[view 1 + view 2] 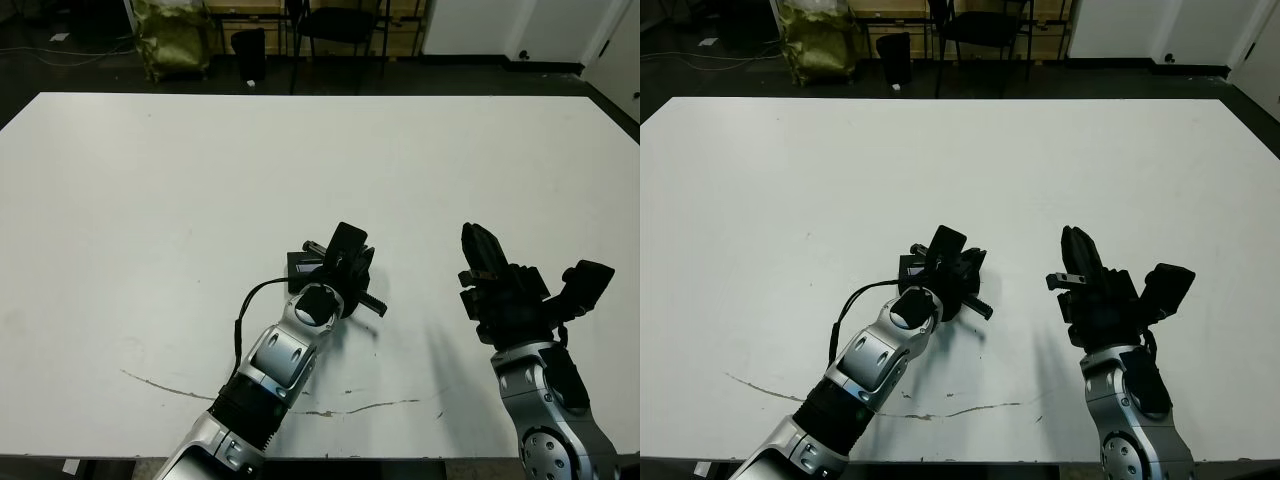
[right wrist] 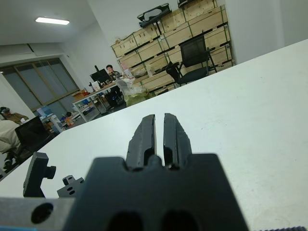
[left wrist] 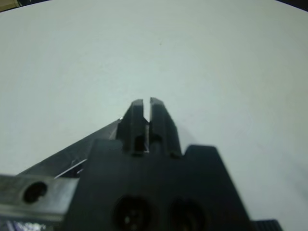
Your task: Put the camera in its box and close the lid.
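White table: two end effectors, one box.

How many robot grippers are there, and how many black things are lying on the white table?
Robot grippers: 2, the left gripper and the right gripper
Black things on the table: 1, the black box, partly hidden by the left gripper
Total: 3

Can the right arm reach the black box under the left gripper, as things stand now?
Probably not cleanly. The left gripper sits right over the box and hides most of it, leaving only one edge to see. The right gripper is beside it, fingers together, with bare table between.
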Robot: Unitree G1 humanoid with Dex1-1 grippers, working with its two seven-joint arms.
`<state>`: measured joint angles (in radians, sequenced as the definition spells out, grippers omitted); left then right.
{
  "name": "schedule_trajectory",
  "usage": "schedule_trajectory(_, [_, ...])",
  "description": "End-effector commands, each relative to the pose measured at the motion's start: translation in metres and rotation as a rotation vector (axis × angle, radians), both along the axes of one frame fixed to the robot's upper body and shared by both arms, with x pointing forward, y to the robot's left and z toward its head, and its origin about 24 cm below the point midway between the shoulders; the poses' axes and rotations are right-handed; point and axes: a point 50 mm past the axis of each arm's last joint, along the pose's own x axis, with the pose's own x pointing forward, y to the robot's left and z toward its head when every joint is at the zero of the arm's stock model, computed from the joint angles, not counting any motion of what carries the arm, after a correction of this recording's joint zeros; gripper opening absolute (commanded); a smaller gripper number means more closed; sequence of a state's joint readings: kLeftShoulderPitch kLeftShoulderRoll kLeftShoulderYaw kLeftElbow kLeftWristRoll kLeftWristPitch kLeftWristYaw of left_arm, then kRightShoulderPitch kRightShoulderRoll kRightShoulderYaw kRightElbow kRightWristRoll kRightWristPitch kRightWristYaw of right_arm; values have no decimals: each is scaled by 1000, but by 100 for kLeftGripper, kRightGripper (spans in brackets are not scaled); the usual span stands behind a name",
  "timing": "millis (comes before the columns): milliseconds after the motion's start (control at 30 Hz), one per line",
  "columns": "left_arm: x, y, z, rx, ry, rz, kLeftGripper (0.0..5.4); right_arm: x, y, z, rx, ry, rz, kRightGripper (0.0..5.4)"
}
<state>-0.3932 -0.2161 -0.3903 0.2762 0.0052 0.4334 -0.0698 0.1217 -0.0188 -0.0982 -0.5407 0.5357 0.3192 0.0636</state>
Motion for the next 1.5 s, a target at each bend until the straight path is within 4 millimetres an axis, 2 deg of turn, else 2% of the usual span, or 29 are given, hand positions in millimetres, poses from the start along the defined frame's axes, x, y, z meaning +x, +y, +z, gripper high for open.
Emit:
schedule_trajectory(33, [-22,20,-50,57,236,50,2,-1,-3,-4,-2,35,-2,0])
schedule_trajectory(200, [-16,38,-39,-31,216,101,2,0,-2,-5,1,30,7,0])
schedule_trajectory(367, [-16,59,-16,-208,177,125,2,1,0,-4,5,38,15,0])
schedule_trajectory(633, [-8,87,34,-303,71,169,2,3,-1,-4,-10,29,22,0])
schedule_trajectory(833, [-1,109,52,-349,3,208,2,2,-1,-4,-20,34,7,0])
schedule_trajectory(967, [1,132,64,-395,-62,276,2,3,-2,-5,-18,32,6,0])
schedule_trajectory(1133, [-3,167,78,-440,-149,370,2,4,-4,-5,-23,32,-1,0])
schedule_trajectory(1300, [-17,204,90,-468,-254,492,2,6,-6,-4,-31,29,-28,0])
schedule_trajectory(1400, [-29,222,92,-420,-336,547,2,8,-8,-2,-44,21,-57,0])
schedule_trajectory(1500, [-38,231,87,-382,-449,595,2,11,-8,-1,-90,-3,-89,0])
